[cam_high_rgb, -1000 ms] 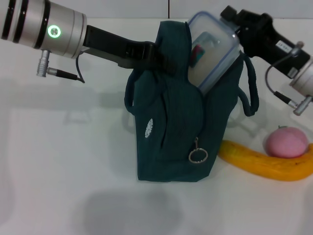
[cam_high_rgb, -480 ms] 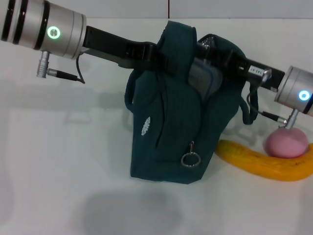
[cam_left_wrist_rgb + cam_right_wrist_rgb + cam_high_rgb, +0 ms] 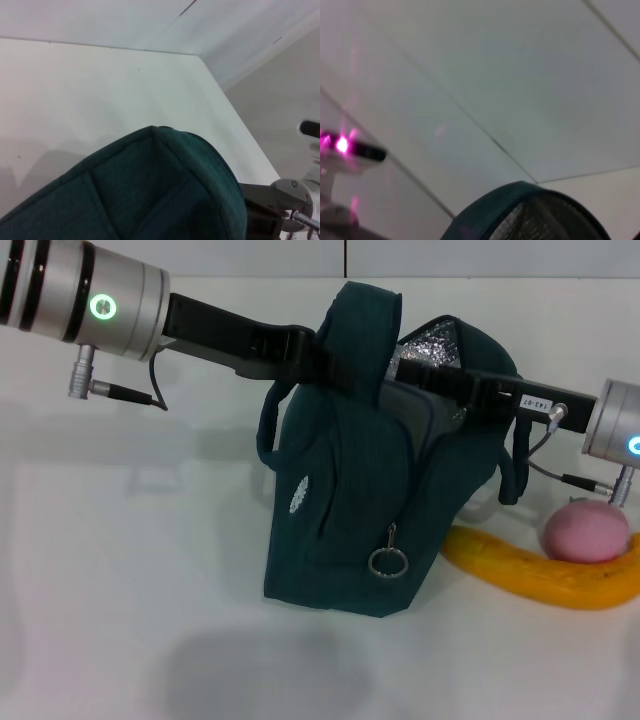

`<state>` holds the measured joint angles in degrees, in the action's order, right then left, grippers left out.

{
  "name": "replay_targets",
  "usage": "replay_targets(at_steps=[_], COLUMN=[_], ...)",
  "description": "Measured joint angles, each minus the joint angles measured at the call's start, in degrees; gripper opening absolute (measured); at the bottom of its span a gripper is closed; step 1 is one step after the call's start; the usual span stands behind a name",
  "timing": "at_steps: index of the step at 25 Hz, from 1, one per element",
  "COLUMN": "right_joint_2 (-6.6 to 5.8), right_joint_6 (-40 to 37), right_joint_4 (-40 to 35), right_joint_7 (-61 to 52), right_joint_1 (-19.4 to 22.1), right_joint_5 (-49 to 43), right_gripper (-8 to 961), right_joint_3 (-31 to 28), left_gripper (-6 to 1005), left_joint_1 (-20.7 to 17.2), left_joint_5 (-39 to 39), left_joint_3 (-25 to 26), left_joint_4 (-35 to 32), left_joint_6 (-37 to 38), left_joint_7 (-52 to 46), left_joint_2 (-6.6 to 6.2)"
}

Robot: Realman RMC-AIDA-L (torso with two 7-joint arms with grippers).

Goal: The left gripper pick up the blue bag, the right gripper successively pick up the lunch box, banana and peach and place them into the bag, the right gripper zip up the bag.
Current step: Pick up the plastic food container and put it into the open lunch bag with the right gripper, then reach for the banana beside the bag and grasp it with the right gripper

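The left end effector (image 3: 335,368) grips the soft, floppy blue bag (image 3: 350,510) by its rim; the right end effector (image 3: 425,375) reaches inside — its fingers hidden, so I cannot tell.

White tabletop (image 3: 130,570), pale wall (image 3: 100,20) with thin seam

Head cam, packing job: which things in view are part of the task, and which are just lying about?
Part of the job:
- blue bag, held at its top by the left gripper
- right gripper, reaching into the bag's mouth
- banana, on the table
- peach, beside the banana

Just lying about:
- nothing else visible on the white table
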<state>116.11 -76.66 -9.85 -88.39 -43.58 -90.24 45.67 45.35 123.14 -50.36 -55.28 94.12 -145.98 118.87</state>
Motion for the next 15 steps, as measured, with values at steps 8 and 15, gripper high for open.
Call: replay_targets(at_steps=[8, 15], right_joint_2=[-0.51, -1.46], right_joint_6=[-2.3, -2.7], right_joint_4=[-7.9, -22.6], right_joint_7=[0.7, -8.2], right_joint_1=[1.0, 6.4], right_joint_5=[0.3, -0.4], right_gripper=[429, 709], right_joint_3=[3.2, 7.8], left_gripper=[55, 55], left_joint_1=[-0.1, -0.2], left_joint_5=[0.0, 0.0], left_joint_3=[0.3, 0.5], left_joint_4=[0.0, 0.0], left_joint_6=[-0.1, -0.1], left_joint_7=[0.9, 1.5], left_joint_2=[-0.17, -0.25])
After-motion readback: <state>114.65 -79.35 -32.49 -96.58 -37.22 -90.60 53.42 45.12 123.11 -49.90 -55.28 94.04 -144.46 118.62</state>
